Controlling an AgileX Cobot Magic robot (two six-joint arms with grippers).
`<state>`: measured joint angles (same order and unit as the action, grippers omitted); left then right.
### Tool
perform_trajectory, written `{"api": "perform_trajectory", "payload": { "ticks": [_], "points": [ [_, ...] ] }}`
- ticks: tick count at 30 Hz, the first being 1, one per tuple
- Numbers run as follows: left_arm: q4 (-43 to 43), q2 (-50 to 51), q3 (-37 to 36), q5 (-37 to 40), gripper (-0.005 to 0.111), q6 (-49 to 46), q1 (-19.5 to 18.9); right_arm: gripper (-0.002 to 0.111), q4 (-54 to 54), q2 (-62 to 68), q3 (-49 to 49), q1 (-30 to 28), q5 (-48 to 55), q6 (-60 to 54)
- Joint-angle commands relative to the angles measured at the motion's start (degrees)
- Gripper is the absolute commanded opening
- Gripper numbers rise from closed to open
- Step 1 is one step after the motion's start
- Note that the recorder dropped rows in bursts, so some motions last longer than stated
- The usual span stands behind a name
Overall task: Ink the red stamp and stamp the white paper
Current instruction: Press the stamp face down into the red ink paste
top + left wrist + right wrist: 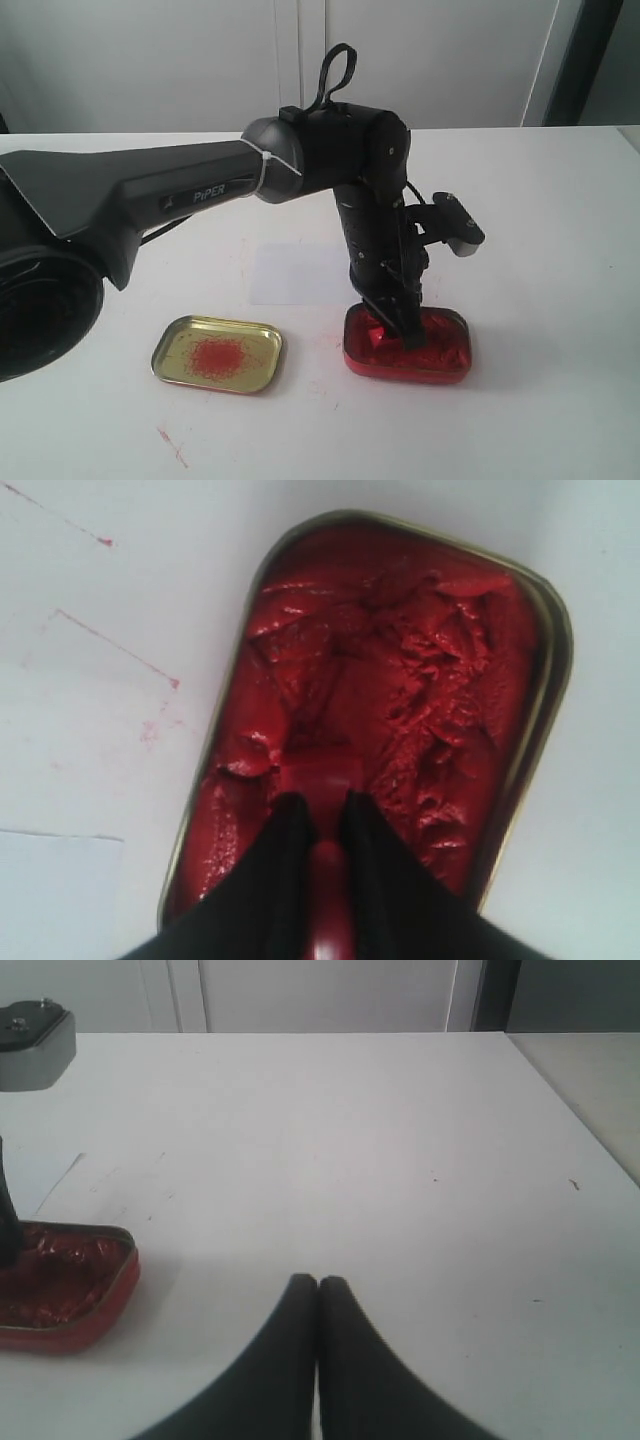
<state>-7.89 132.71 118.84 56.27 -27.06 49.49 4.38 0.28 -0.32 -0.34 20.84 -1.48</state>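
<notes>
Down in the red tin (555, 670), the red stamp (322, 775) sits pinched between tips of the left claw (322, 808).

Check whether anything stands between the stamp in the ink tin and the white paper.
Nothing visible does. The left gripper holds the red stamp down in the red tin. The white paper lies close beside the tin, with nothing between them. The gold lid sits off to one side, clear of that path.

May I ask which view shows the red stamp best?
The left wrist view: the red stamp is close, held by the left gripper in the paste. The exterior view shows a sliver; the right wrist view, nothing.
</notes>
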Motion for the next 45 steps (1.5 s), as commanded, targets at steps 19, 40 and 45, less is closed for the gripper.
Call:
{"api": "perform_trajectory", "payload": {
  "ticks": [19,40,45],
  "points": [
    [11.3,1.0,4.6,6.4,0.0,7.6,4.6,0.0,0.1,-0.3,0.3,-0.3,-0.8,0.1],
    [16.2,2.3,4.6,7.1,0.0,9.4,7.4,0.0,0.1,-0.3,0.3,-0.3,-0.8,0.1],
    [19.3,2.3,4.6,7.6,0.0,10.3,8.2,0.0,0.1,-0.3,0.3,-0.3,-0.8,0.1]
  ]
}}
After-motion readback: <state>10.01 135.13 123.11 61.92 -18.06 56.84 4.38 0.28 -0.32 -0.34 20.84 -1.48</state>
